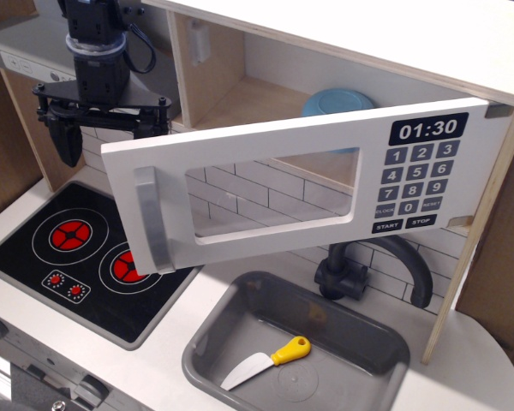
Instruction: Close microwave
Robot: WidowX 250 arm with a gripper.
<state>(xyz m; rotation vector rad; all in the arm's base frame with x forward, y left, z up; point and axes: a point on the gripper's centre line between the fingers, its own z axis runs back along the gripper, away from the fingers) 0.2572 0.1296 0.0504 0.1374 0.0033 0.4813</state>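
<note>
The microwave door is white with a clear window and stands swung open toward me, hinged at its right side. Its grey vertical bar handle is at the door's left end. The black keypad and clock display are on the door's right part. The microwave cavity behind it is open. My gripper hangs at the upper left, just behind and above the door's top left corner. It is open wide and empty. Its left finger shows fully; the right finger is partly hidden by the door's edge.
A light blue dish sits inside the cavity. Below are a black two-burner hob, a grey sink holding a yellow-handled knife, and a black faucet. A grey extractor hood is at the upper left.
</note>
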